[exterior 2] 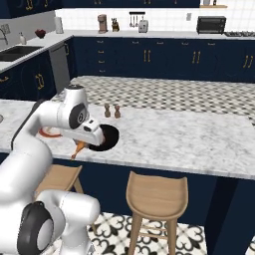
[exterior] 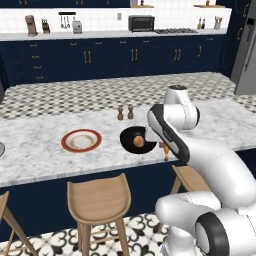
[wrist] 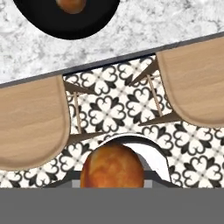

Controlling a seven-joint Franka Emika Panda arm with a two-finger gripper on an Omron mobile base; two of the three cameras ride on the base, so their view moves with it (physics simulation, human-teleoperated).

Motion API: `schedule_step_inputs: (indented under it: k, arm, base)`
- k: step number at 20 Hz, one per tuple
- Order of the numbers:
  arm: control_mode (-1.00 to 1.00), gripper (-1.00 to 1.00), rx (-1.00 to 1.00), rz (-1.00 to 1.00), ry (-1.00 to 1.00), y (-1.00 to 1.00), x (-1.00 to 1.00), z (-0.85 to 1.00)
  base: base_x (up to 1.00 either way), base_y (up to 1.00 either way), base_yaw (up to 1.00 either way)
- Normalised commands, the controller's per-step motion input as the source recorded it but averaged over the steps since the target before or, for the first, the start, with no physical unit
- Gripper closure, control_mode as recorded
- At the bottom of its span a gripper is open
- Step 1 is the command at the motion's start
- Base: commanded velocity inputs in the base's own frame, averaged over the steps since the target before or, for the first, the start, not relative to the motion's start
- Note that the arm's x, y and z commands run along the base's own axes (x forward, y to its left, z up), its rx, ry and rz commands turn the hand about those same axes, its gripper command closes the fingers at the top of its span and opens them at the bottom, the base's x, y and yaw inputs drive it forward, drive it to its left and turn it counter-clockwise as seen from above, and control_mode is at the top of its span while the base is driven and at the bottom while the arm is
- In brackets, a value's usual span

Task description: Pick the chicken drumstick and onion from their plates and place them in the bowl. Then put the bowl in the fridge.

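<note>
Marble desk (exterior: 45,150) carries the red-rimmed plate (exterior: 81,140) and, beside it, the black bowl (exterior: 131,141) with the onion (exterior: 138,142) inside. Fingers (exterior: 166,150) hang at the desk's front edge, pinching the chicken drumstick (wrist: 112,168) above two wooden stools (wrist: 30,122).

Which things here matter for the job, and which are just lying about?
Job: orange-brown chicken drumstick; round orange-brown onion in the shallow black bowl; white red-rimmed plate; grey metallic fridge.
Lying about: two small brown shakers; wooden stools; black toaster oven.
</note>
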Motion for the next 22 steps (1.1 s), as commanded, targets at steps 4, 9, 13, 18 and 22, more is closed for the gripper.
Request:
schedule_step_inputs:
  k: [4, 9, 13, 18, 22]
  arm:
    - [-1.0, 1.0, -0.03, 0.21, 0.0, 0.28, 1.0, 0.0]
    - [-1.0, 1.0, 0.12, 0.1, 0.04, 0.05, 1.0, -0.14]
    - [-1.0, 1.0, 0.19, 0.03, 0.02, 0.0, 1.0, -0.03]
    - [-1.0, 1.0, -0.11, 0.0, -0.02, 0.07, 1.0, -0.4]
    - [-1.0, 1.0, -0.23, -0.07, 0.01, 0.1, 0.94, -0.56]
  base:
    - [0.0, 0.0, 0.0]
    - [0.0, 0.0, 0.0]
    - [0.0, 0.0, 0.0]
    - [0.0, 0.0, 0.0]
    - [0.0, 0.0, 0.0]
